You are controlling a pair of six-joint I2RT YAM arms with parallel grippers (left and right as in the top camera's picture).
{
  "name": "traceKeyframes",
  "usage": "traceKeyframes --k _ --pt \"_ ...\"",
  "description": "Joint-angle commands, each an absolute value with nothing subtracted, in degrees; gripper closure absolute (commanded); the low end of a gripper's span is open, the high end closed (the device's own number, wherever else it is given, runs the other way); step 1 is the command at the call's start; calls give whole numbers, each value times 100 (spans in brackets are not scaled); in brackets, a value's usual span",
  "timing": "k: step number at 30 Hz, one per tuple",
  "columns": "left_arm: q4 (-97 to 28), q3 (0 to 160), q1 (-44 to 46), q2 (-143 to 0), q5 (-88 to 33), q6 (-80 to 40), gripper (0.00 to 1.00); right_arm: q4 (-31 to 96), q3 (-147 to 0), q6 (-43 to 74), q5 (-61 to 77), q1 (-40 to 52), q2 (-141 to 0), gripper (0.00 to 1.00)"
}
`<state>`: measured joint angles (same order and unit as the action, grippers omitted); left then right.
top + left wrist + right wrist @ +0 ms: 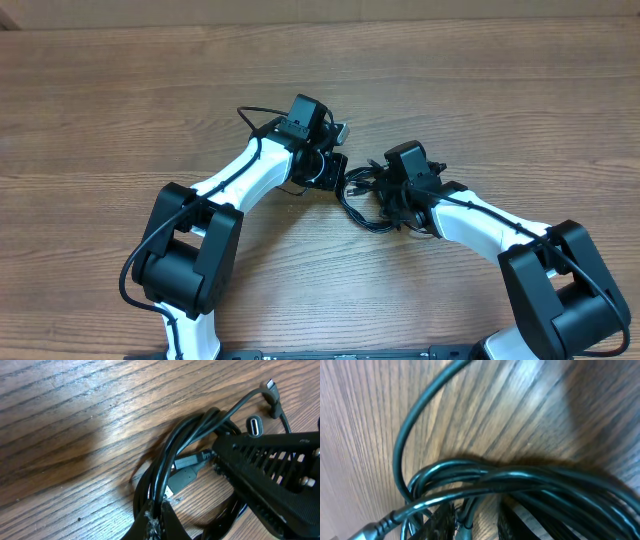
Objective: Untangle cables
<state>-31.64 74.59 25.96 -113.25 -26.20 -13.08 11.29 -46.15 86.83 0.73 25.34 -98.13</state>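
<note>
- The cables (pixel 352 210) lie as one tight bundle near the middle of the counter (pixel 150 80), well away from its far edge, between the two arms.
- The left gripper (pixel 155 522) looks closed on nothing: in its wrist view several strands run past its closed tip at the lower edge of the picture.
- For the right gripper (pixel 475 522) I cannot tell the state. Its wrist view shows one strand between two dark fingers, but the view is too close and blurred to say whether they press on it.
- In the left wrist view, one finger of the right gripper reaches in from the right and touches the bundle just beside a grey plug (pixel 187 462).
- Two more plug ends (pixel 255 426) stand free near the top right of that view.
- The strands cross over each other many times, so I judge that the untangling is at an early stage.
- Risk: if both arms pull apart while they hold strands of the same cord, the loops can tighten into a knot and not open.
- Risk: the right gripper may grip several strands at once, so a pull may drag the whole bundle over the counter and separate nothing.
- Risk: a plug may catch inside a loop, and then the thin cord can slip out of the grasp or be strained at the plug.
</note>
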Motion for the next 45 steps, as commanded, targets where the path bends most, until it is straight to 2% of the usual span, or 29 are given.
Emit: traceKeyframes --k 1,5,8,9,10,24,29,34,36,37,39,45 --pt "-3146 7411 2639 -11251 -2757 -1173 96 1085 -4644 8702 -211 2571 -9981 73" --pt "-3148 7411 2639 -11251 -2818 -1039 96 1057 -4646 8705 -209 2571 -10261 73" --pt "-3148 7411 2639 -11251 -2805 -1026 96 989 -4646 8702 -113 2571 -10363 85" --pt "-3148 7411 2639 -11251 -2781 -1026 96 976 -4646 8700 -56 2571 -10363 96" --pt "-3151 7411 2639 -11251 -2687 -1026 96 965 -4648 8696 19 2571 -10350 96" --pt "-3275 7411 2617 -11251 -1483 -1070 96 978 -4657 7502 1302 1988 -9380 96" --pt "-3295 7411 2617 -11251 -1162 -1024 84 1087 -4657 7485 1358 1811 -9096 96" --pt "-3326 7411 2617 -11251 -1028 -1024 90 1400 -4657 7448 1111 1529 -9098 96" --pt "-3339 7411 2617 -11251 -1031 -1026 82 1610 -4657 7450 985 1369 -9098 96" --pt "-3350 7413 2617 -11249 -1041 -1026 70 1664 -4657 7450 991 1317 -9098 96" --pt "-3450 7452 2613 -11249 -1221 -1009 55 1732 -4654 7450 993 1264 -9098 96" --pt "-3798 7568 2609 -11249 -3175 456 16 1695 -4654 7548 1083 1260 -9098 96"
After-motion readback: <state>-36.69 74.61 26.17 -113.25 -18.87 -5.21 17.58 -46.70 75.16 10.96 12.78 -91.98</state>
